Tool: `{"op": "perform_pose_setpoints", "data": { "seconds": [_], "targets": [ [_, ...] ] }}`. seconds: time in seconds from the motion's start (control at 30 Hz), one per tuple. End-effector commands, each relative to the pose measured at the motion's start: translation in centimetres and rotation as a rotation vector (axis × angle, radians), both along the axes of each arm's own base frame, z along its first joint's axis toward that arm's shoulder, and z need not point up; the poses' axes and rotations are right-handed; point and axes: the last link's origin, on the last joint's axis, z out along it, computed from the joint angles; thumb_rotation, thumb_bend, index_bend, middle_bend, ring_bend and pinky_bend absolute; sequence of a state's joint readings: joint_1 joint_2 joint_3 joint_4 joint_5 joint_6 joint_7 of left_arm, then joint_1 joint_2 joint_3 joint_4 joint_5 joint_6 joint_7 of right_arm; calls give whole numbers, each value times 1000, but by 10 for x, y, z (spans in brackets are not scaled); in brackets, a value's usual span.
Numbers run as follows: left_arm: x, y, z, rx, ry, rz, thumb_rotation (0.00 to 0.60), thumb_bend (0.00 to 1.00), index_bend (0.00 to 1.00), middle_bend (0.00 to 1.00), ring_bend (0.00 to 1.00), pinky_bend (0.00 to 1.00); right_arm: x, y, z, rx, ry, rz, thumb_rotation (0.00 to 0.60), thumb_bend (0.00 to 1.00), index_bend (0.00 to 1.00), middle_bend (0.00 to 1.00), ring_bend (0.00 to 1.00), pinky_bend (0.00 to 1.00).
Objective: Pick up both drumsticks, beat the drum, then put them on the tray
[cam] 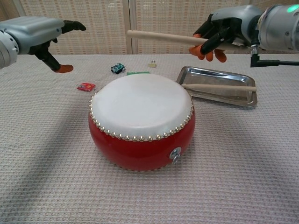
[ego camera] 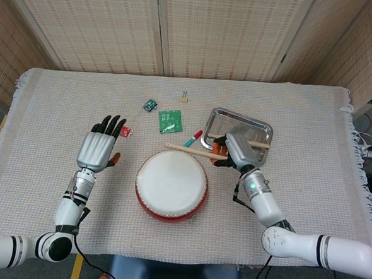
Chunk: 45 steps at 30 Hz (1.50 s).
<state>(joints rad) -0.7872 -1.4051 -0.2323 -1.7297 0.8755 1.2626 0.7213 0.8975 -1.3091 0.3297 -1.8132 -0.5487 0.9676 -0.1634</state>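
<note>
Here, my right hand (ego camera: 236,152) grips a wooden drumstick (ego camera: 188,150) by one end, right of centre in the head view; the stick runs leftward from my fingers, level, above the table just beyond the drum (ego camera: 171,184). In the chest view that hand (cam: 224,31) sits at the upper right, the stick (cam: 161,37) reaching toward the frame's middle, well above the drumhead. My left hand (ego camera: 97,150) is released, fingers spread and holding nothing, left of the drum and well apart from it; in the chest view it (cam: 39,35) hovers in the upper left corner.

The second drumstick (ego camera: 255,144) lies in the metal tray (ego camera: 237,125), and my right hand hides its middle in the head view. From the chest view that stick (cam: 219,87) shows whole along the tray (cam: 205,74). My right palm is turned away in the head view, so the exact grip is hard to make out there.

The drum stands at the frame's centre. Behind it lie a red-capped pen (ego camera: 193,138), a green packet (ego camera: 170,121), a small teal item (ego camera: 150,104), a red packet (ego camera: 127,131) just beside my left fingertips, and a binder clip (ego camera: 184,98). The woven cloth (ego camera: 309,185) is bare at the lower right of the frame.
</note>
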Motion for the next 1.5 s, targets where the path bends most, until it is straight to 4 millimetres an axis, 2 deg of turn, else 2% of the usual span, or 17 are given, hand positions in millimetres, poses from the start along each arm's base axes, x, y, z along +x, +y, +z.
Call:
{"op": "perform_pose_setpoints", "data": {
  "seconds": [0.03,0.27,0.5,0.83,1.1,1.5],
  "targets": [
    [-8,-4,5,8,-3,6,600,322,0,0,0,206,-23,-5,7,-21,18,-38,600,575,981,683,651,773],
    [-23,-14,13,20,-9,3,600,323,0,0,0,206,-71,-26,3,-18,69,-100,600,577,981,683,651,773],
    [-30,-22,16,28,-14,-7,600,321,0,0,0,206,-107,-56,-22,-22,186,-98,600,578,982,683,647,773],
    [-38,-22,17,22,-22,24,600,322,0,0,0,206,-133,-80,-45,-16,293,-87,600,578,981,683,631,769],
    [-36,-20,17,15,-31,27,600,322,0,0,0,206,-136,-85,-54,-38,376,-32,600,578,976,683,584,746],
    [-41,-21,17,10,-34,38,600,320,0,0,0,206,-149,-85,-49,-107,385,-52,600,578,972,683,566,736]
  ]
}}
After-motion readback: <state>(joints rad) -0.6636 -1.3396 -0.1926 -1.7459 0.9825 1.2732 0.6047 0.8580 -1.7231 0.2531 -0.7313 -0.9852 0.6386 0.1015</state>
